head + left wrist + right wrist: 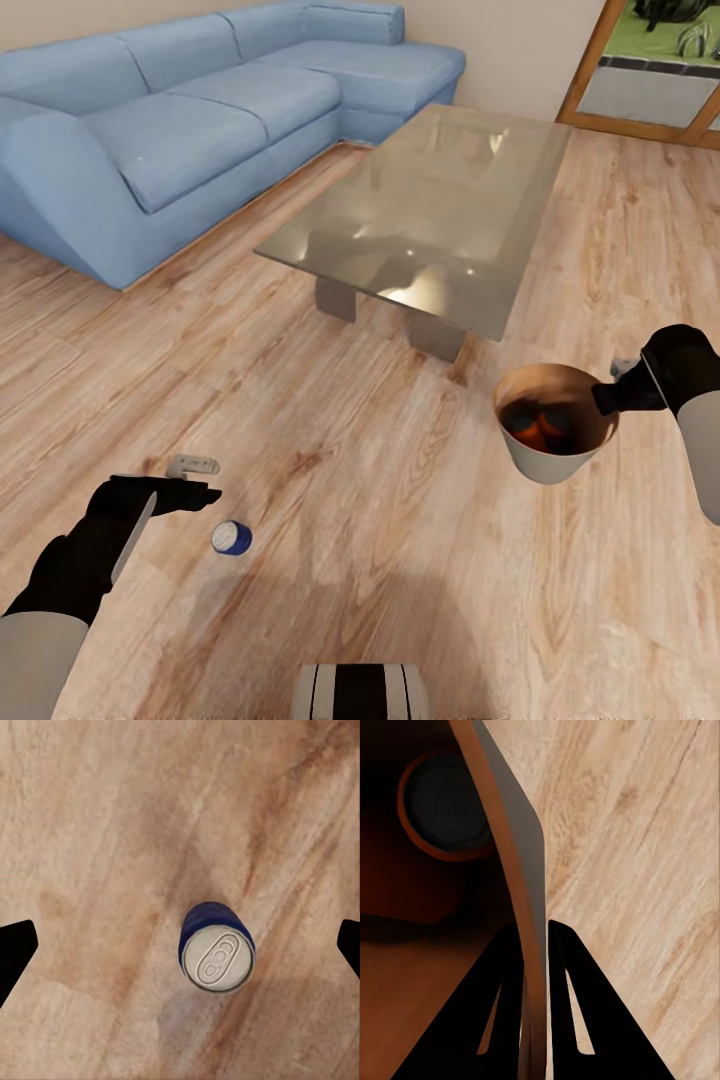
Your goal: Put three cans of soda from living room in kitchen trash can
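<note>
Right gripper (534,945) pinches bucket (560,462) rim, 2 orange cans (540,430) inside; left gripper (180,945) wide open above blue can (217,949).

blue sofa (200,110), glass coffee table (430,200), wood-framed doorway (655,70).

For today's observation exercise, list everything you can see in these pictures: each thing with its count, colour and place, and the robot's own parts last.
Sofa: one, light blue, far left by the wall.
Coffee table: one, grey with a glass top, centre, beside the sofa.
Floor: light wood planks.
Door frame: one, brown wood, top right.
Blue can: one, dark blue with silver top, upright on the floor.
Orange cans: two, inside the bin.
Bin: one, pale outside, orange-brown inside, held off the floor.
Left gripper: black, open, by the blue can.
Right gripper: black, clamped on the bin's rim.
</note>
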You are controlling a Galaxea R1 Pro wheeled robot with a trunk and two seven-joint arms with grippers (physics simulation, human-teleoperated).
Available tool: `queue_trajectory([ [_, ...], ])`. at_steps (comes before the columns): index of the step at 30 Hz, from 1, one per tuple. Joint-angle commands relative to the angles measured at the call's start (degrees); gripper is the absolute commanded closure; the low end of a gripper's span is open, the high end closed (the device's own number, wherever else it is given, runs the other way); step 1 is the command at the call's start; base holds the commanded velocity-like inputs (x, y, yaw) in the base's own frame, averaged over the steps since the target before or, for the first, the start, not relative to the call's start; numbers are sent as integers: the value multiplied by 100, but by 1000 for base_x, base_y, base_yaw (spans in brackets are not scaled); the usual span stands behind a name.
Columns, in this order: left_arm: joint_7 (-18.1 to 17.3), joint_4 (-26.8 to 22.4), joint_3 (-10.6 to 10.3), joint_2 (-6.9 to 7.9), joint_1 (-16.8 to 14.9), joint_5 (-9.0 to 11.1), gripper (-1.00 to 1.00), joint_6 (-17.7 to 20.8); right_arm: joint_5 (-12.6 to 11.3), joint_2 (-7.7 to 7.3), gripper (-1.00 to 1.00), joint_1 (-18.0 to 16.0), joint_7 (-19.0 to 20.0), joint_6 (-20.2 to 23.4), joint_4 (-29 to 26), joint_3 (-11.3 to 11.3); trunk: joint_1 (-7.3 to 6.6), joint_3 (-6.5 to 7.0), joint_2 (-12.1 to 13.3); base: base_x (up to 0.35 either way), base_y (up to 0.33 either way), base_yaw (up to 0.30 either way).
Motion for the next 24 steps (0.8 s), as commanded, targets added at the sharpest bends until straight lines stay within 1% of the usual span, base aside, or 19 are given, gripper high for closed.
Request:
queue_trajectory([
  [1,1,0,1,0,0,0,-100,0,-53,2,100,-4,25,14,-2,-10,21,-27,-42,0,0,0],
  [8,5,0,-4,-3,0,0,-100,7,-36,-2,100,-16,20,14,-14,-5,175,-214,-323,0,0,0],
  [13,5,-1,-6,-56,0,2,-100,5,-11,0,100,-177,19,14,-10,0,285,-346,-523,0,0,0],
  [15,5,-1,-6,-75,0,1,-100,2,102,14,100,-231,21,14,-9,37,329,-397,-604,0,0,0],
  [18,9,-1,-6,-102,0,-1,-100,0,194,30,100,-253,23,14,-3,63,394,-470,-724,0,0,0],
  [19,11,-1,-5,-138,0,-8,-100,0,234,38,100,-262,21,14,0,81,416,-493,-764,0,0,0],
  [24,11,1,1,-162,0,-9,-100,2,256,42,100,-269,21,14,1,96,526,-611,-965,0,0,0],
])
